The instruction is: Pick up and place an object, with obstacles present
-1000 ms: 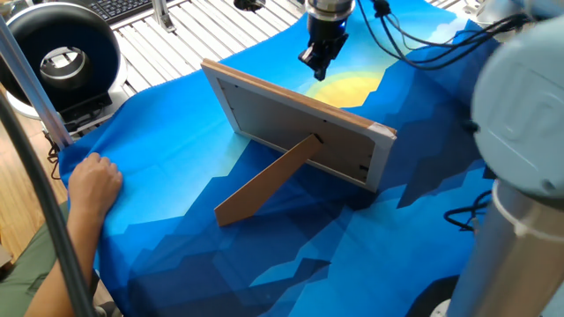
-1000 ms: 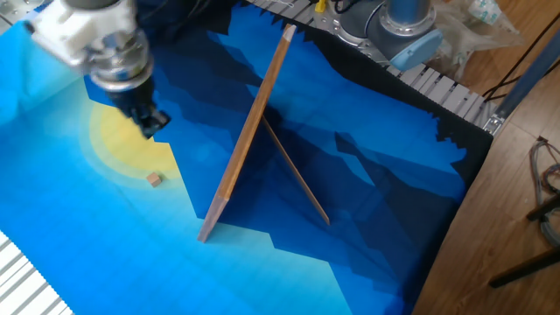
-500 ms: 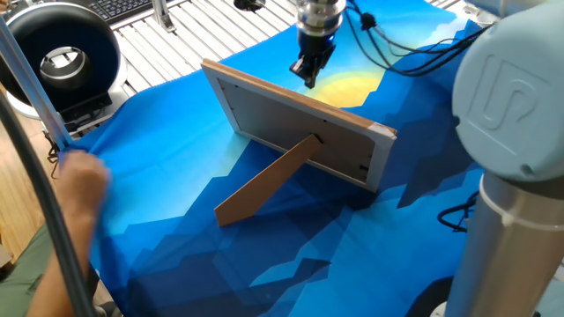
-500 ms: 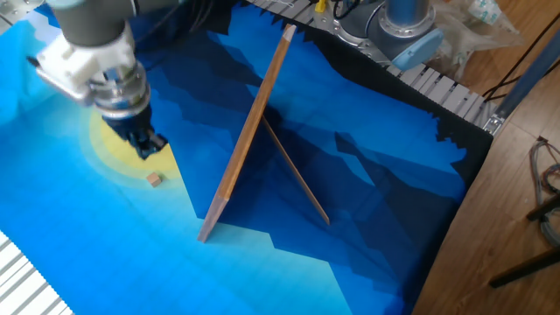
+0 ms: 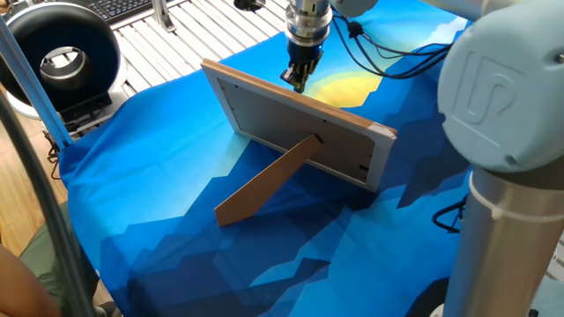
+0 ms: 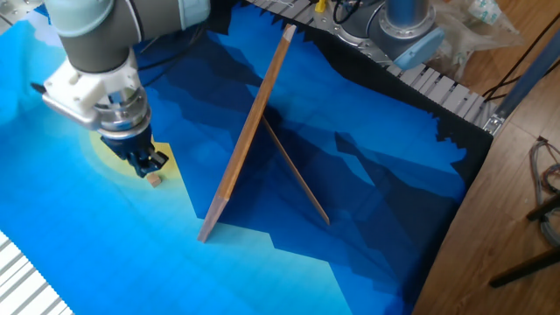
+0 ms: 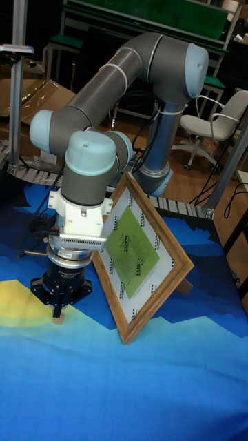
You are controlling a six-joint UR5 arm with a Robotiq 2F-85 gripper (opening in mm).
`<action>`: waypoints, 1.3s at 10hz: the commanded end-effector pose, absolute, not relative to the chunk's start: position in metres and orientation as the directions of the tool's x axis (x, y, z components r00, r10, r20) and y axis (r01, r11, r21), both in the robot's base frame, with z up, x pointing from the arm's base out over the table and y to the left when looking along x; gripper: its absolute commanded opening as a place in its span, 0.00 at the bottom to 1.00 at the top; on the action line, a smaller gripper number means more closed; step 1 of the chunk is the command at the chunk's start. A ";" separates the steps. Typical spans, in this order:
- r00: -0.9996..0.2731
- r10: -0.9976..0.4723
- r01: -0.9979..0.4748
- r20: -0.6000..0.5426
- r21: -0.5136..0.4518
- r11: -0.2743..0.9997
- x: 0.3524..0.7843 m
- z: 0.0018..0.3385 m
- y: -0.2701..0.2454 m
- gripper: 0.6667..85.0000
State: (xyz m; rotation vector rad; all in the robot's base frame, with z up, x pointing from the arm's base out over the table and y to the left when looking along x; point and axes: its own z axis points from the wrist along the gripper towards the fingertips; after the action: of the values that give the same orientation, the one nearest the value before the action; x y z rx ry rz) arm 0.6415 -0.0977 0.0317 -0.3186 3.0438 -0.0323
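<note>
The gripper (image 6: 149,166) is now lower than it was a second ago. Before, it hung over the yellow patch of the blue cloth (image 6: 79,236), a little away from the small beige cube (image 6: 155,181). Now its dark fingers (image 6: 143,164) point down right over the cube, and the tips stand just above it. In the tall fixed view the gripper (image 7: 58,311) is low over the cloth (image 7: 138,386) and the cube (image 7: 58,318) shows as a small pale lump right under the fingertips. I cannot tell if the jaws are spread apart or already pressing on the cube; the gap between them is too small and dark to read.

The cube lies where it lay before, on the edge of the yellow patch, in front of the picture frame (image 6: 249,131). The frame (image 5: 295,123) has not moved: it stands tilted back on its long wooden leg (image 5: 264,180), between the cube and the arm's base. From the side that shows the frame's grey back the gripper (image 5: 295,79) is behind the frame's upper rim, and the cube is hidden there.

The person's hand that rested on the left part of the cloth (image 5: 176,176) before is gone from there now.
</note>
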 end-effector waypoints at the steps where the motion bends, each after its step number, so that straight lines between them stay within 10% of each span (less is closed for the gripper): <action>1: -0.958 -0.276 -0.276 -0.081 -0.015 0.961 0.644 0.027 -0.095 0.52; 5: -0.949 -0.303 -0.305 -0.093 0.014 0.952 0.644 0.028 -0.087 0.70; 13: -0.942 -0.314 -0.318 -0.118 0.016 0.948 0.645 0.020 -0.093 0.73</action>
State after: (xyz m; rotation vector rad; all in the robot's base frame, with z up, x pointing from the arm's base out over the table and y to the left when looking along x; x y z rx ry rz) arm 0.6437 -0.0918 0.0223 -0.4928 3.0025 0.0332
